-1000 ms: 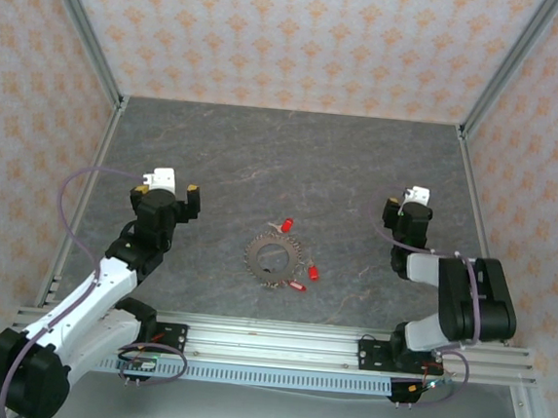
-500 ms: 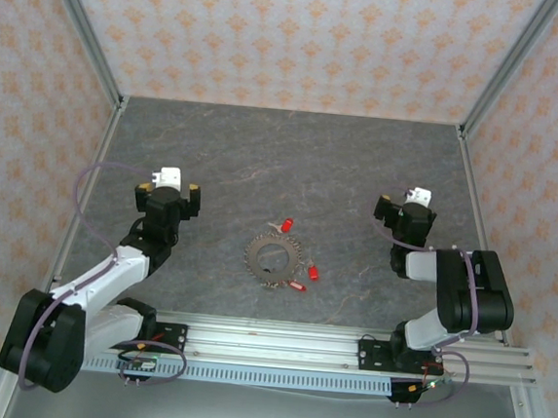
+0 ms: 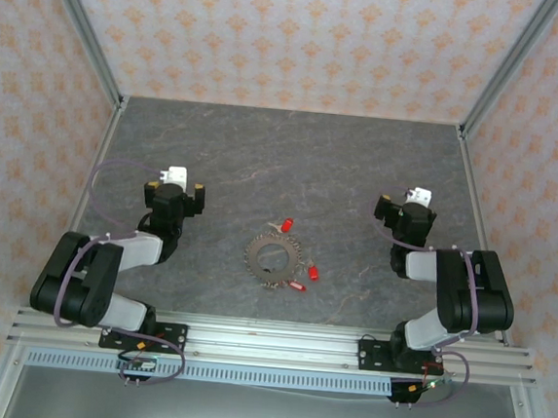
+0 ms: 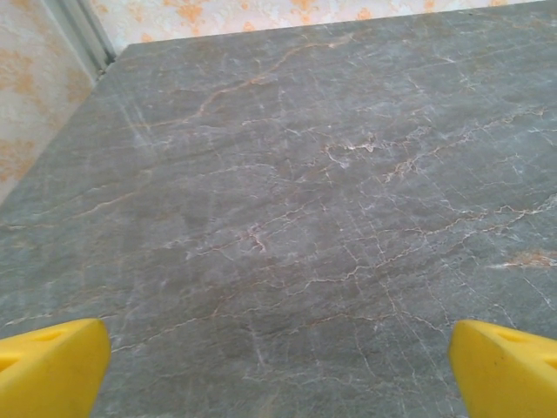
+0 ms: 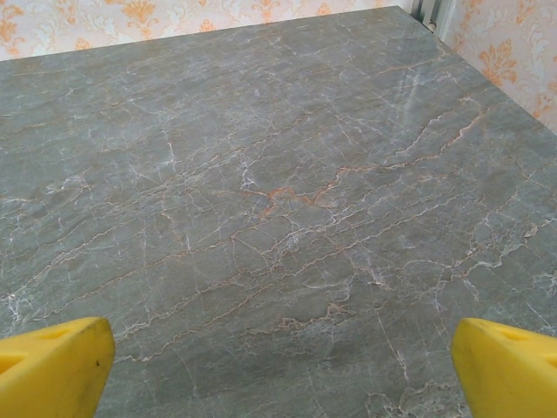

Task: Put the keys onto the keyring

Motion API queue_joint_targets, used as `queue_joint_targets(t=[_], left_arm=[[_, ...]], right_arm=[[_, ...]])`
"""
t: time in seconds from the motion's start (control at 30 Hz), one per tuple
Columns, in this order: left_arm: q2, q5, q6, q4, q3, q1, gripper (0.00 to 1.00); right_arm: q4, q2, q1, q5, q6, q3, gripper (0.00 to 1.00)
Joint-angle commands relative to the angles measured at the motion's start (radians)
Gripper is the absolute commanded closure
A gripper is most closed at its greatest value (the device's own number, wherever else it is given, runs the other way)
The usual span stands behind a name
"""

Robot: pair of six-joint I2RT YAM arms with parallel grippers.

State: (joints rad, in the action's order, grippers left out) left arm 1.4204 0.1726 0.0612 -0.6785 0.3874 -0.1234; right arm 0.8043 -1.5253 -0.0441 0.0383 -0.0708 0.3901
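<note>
Lying near the middle of the grey marbled tabletop [image 3: 361, 167], the large grey toothed metal keyring [image 3: 273, 258] has small metal keys with red plastic tags [image 3: 313, 271] loose just beside it: one at its far edge, two at its right side toward the near edge.

The left end effector [image 3: 174, 188] sits well to the left of the keyring, yellow fingertips [image 4: 52, 366] spread wide and gripping nothing. The right end effector [image 3: 406, 212], well to the keyring's right, is likewise released and empty, its pads [image 5: 505, 366] apart over bare stone.

My judgement of the risks: the keys are tiny and lie flat on a hard surface, so broad fingertips could skid one away instead of pinching it. A careless approach could also nudge the keyring and scatter its fringe.

No brand, label or legible writing can be made out.
</note>
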Motion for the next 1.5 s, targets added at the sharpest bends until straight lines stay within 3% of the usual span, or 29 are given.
queue_joint_targets(t=[0.0, 0.17, 0.27, 1.47], left_arm=[[0.046, -0.1, 0.015, -0.159, -0.031, 0.032, 0.0], [0.06, -0.187, 0.021, -0.141, -0.013, 0.058, 0.01], [0.076, -0.102, -0.05, -0.053, 0.043, 0.083, 0.0], [0.077, -0.099, -0.046, -0.064, 0.04, 0.084, 0.0]], right_arm=[[0.007, -0.003, 0.004, 0.021, 0.015, 0.015, 0.01], [0.007, -0.003, 0.004, 0.02, 0.014, 0.015, 0.01], [0.006, -0.003, 0.004, 0.02, 0.013, 0.016, 0.01], [0.017, -0.001, 0.004, -0.023, -0.004, 0.008, 0.01]])
